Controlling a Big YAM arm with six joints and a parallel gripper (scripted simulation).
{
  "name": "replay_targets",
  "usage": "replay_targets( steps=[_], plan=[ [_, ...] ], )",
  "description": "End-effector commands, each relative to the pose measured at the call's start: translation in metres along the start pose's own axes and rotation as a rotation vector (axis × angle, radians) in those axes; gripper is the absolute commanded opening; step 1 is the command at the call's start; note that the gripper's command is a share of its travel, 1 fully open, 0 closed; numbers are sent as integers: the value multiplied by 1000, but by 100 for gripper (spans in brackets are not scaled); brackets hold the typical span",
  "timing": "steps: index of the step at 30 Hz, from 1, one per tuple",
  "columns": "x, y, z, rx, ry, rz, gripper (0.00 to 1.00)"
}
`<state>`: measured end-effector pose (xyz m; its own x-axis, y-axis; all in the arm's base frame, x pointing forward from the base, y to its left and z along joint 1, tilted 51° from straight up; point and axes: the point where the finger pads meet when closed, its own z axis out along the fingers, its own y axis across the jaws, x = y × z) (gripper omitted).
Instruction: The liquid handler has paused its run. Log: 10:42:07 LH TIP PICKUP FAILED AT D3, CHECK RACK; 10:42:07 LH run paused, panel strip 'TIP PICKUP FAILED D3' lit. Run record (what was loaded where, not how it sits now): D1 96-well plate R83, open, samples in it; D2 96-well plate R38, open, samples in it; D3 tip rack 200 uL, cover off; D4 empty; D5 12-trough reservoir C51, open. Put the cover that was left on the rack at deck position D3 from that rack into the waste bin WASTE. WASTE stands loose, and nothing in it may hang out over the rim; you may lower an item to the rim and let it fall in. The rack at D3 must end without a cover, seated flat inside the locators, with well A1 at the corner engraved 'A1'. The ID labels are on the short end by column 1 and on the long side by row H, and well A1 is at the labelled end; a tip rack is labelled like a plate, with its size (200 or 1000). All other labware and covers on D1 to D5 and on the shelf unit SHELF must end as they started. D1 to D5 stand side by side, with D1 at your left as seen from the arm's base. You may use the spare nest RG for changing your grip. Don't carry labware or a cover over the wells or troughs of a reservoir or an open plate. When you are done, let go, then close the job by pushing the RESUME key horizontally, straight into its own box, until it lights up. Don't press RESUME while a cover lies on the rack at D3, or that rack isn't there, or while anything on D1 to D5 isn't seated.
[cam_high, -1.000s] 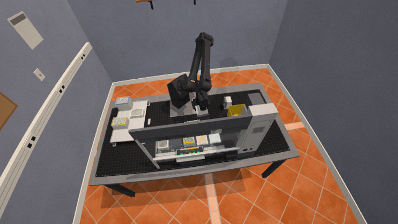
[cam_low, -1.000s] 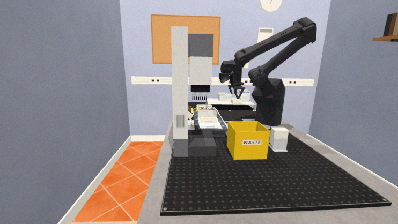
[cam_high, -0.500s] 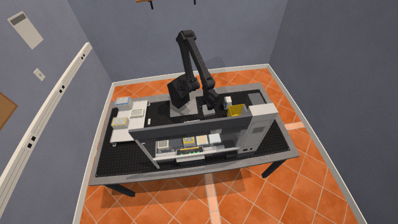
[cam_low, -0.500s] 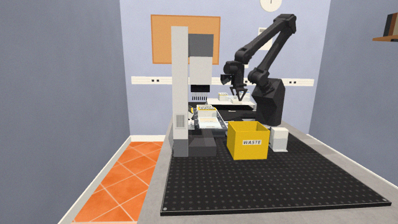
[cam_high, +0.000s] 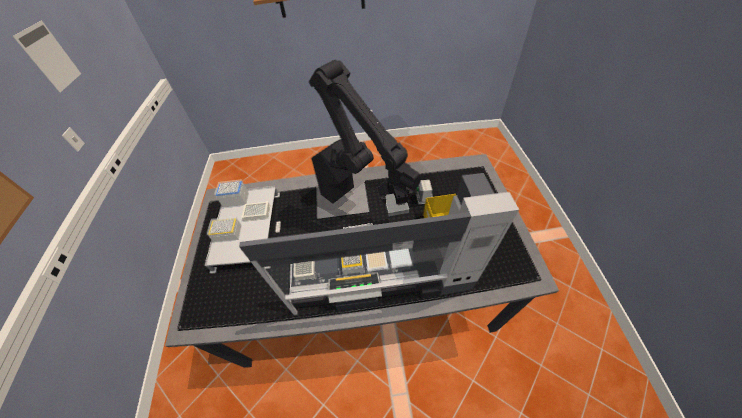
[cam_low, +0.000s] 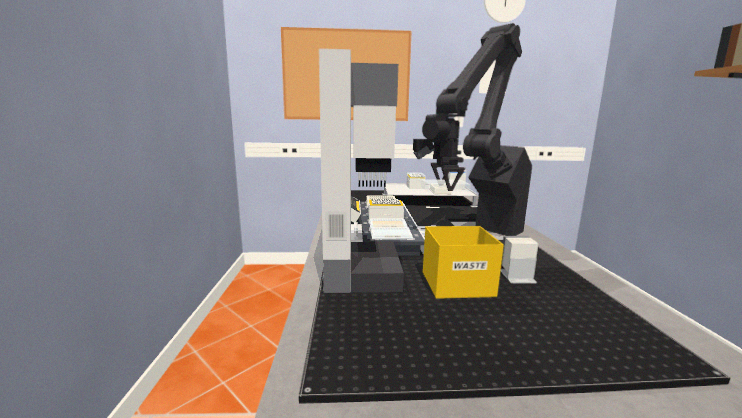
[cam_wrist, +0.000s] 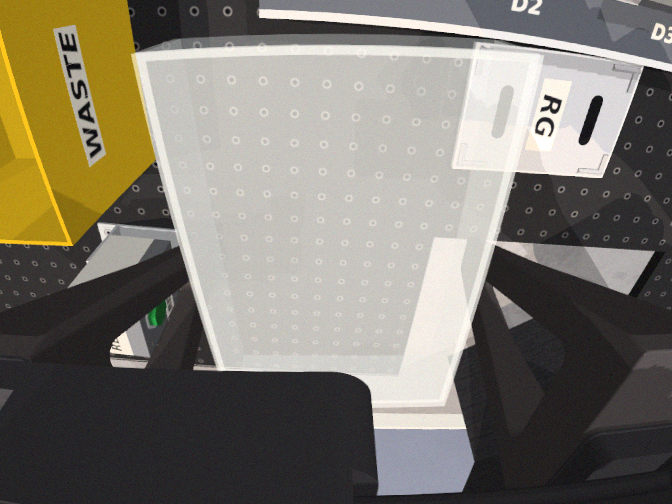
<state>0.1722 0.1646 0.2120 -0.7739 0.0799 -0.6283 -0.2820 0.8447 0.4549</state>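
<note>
My gripper (cam_wrist: 337, 252) is shut on the clear cover (cam_wrist: 325, 217) and holds it flat in the air above the black mat. In the wrist view the cover fills the middle, with the yellow WASTE bin (cam_wrist: 48, 119) at its left. The bin also shows in the exterior view (cam_low: 462, 261), and the gripper (cam_low: 446, 176) hangs above and behind it. In the top view the gripper (cam_high: 402, 197) is just left of the bin (cam_high: 439, 205). The tip rack at D3 (cam_high: 351, 260) sits on the deck with its yellow rim and tips showing, and no cover lies on it.
The spare nest RG (cam_wrist: 548, 122) lies on the mat at the cover's far right. The RESUME box with its green key is under my left finger; it stands beside the bin (cam_low: 519, 258). The handler's gantry (cam_low: 342, 166) and the shelf unit (cam_high: 241, 218) stand on the table.
</note>
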Motion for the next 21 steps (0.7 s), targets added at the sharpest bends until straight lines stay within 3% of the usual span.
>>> replay_targets(
  steps=[1,10,13,21],
  plan=[
    [-21,38,-11,-38,-35,61,0],
    [-21,73,-10,-40,-28,68,0],
    [-20,72,-10,-35,-25,66,0],
    [-21,113,-9,-40,-23,71,0]
  ],
)
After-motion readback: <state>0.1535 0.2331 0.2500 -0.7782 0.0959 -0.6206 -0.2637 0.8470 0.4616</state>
